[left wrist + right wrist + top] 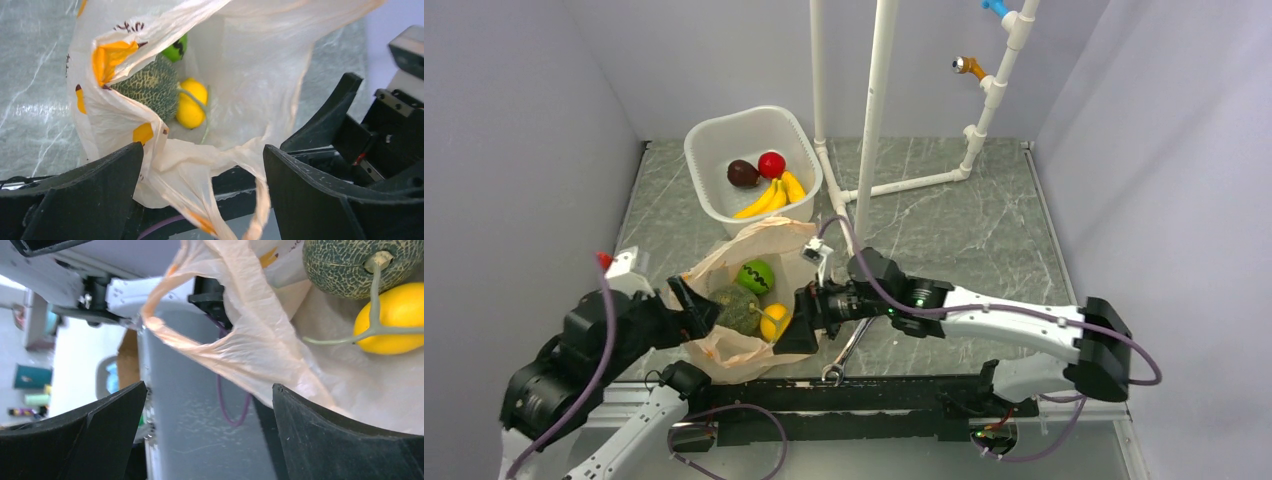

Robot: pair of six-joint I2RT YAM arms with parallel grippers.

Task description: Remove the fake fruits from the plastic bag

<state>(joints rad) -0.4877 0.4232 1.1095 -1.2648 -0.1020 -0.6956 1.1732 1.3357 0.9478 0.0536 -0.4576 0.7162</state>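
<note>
- Left fingers (pixel 100 185) spread wide, gripping nothing; plastic bag (pixel 260 85) film sags between them.
- Right fingers (pixel 310 430) equally wide and empty; one of the bag's handles loops across their gap.
- Inside the bag, centre-left of the overhead frame: squash-like piece (pixel 736 310), striped green ball (pixel 755 276), yellow-orange ball (pixel 774 320).
- Banana bunch (pixel 774 195) lies in the white tub (pixel 714 140) above the bag, beside red ball (pixel 771 163) and maroon fruit (pixel 742 173).

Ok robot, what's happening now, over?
Left tool open, right tool open, both at plastic bag mouth. Three fake fruits inside. Banana bunch in white tub. Bag handle across right tool's jaws.
</note>
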